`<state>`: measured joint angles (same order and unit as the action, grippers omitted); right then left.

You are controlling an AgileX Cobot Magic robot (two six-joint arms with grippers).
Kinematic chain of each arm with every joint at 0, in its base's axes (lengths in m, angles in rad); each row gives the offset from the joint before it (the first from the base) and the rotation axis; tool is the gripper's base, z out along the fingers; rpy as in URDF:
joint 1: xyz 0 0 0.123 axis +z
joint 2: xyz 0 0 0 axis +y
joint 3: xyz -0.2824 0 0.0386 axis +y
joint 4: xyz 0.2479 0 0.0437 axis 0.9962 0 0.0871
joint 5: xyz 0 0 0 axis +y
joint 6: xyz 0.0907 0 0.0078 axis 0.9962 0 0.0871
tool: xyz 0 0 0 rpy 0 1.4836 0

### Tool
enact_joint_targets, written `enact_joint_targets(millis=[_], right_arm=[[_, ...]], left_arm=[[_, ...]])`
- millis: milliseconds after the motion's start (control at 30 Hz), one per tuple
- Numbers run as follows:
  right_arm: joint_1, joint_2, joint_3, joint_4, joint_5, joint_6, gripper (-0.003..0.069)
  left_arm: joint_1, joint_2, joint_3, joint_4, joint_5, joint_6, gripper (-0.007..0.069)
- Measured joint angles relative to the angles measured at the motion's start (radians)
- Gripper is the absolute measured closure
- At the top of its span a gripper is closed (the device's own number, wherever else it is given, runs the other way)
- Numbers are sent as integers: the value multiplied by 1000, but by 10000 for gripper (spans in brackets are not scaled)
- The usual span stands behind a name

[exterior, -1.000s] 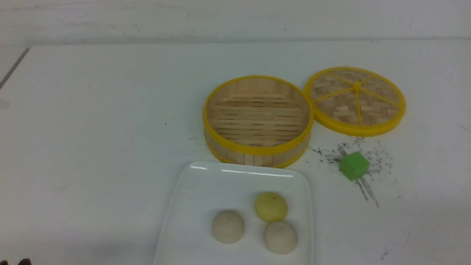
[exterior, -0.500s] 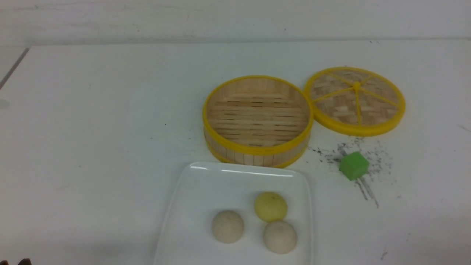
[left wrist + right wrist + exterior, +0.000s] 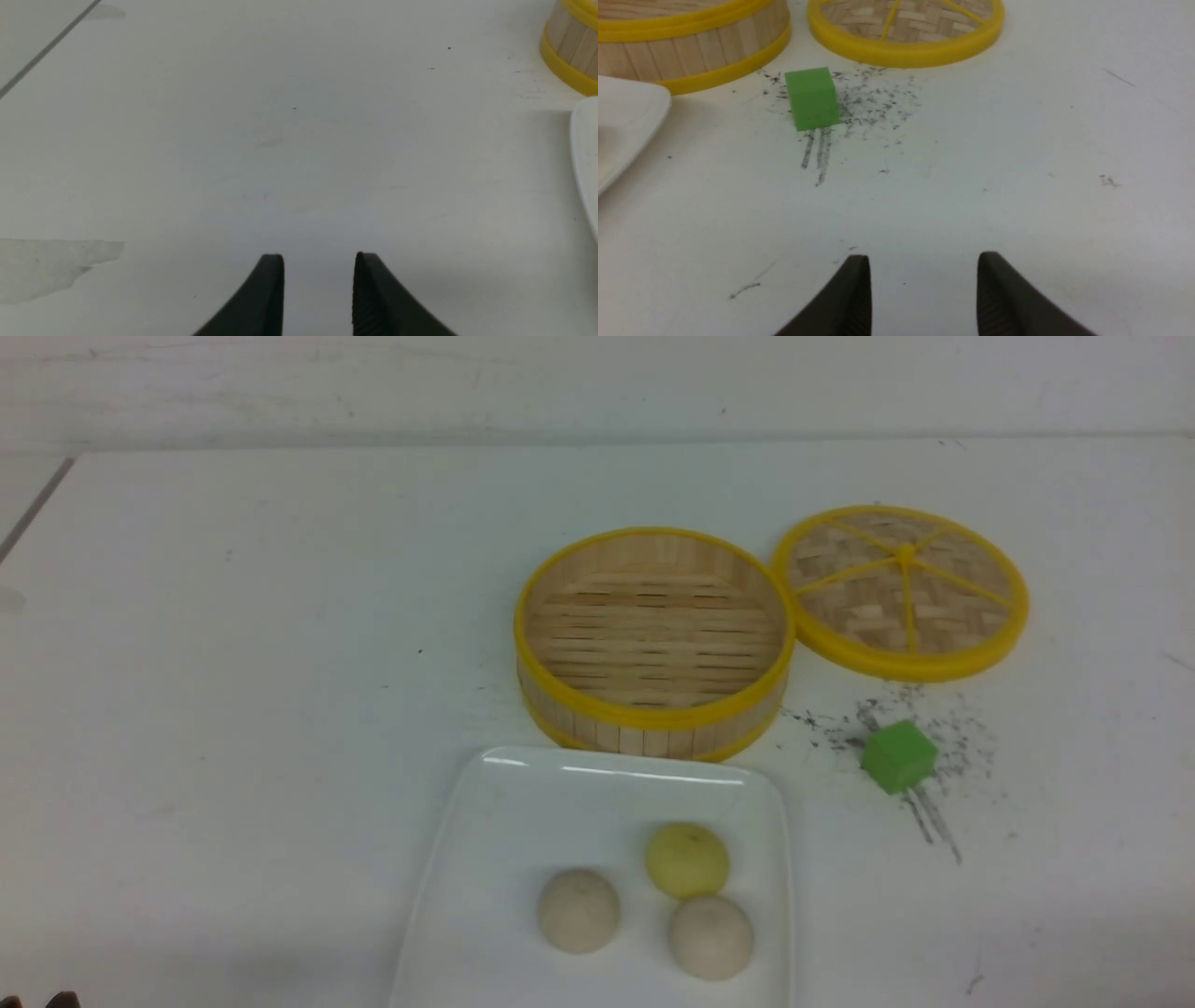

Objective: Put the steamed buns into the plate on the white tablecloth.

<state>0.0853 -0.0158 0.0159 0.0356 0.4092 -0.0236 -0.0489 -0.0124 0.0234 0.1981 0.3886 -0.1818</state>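
front cam: three steamed buns [image 3: 688,860] sat on plate [image 3: 523,803] | wrist cams only: left gripper [image 3: 319,261] and right gripper [image 3: 923,261] jaws apart, holding nothing

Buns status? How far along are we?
Done: the pale yellow bun and two beige buns sit on the glossy white rectangular plate. The yellow-rimmed bamboo steamer basket is empty. In hand: nothing; left end effector and right end effector open. Nothing left.

Even, soft overhead light; a glare streak on the plate [image 3: 607,773] rim. Soft shadows spread ahead of both grippers' fingertips. Wrist views look slightly blurred.
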Motion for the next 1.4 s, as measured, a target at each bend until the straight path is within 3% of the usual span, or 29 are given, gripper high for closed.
enact_joint_targets(millis=[167, 333, 1400], right_arm=[[-37, 0, 0, 0, 0, -2, 438], [-54, 0, 0, 0, 0, -2, 465], [-55, 0, 1, 0, 0, -4, 433]], left_arm=[[0, 0, 0, 0, 0, 0, 384], [0, 0, 0, 0, 0, 0, 384], [0, 0, 0, 0, 0, 0, 384]])
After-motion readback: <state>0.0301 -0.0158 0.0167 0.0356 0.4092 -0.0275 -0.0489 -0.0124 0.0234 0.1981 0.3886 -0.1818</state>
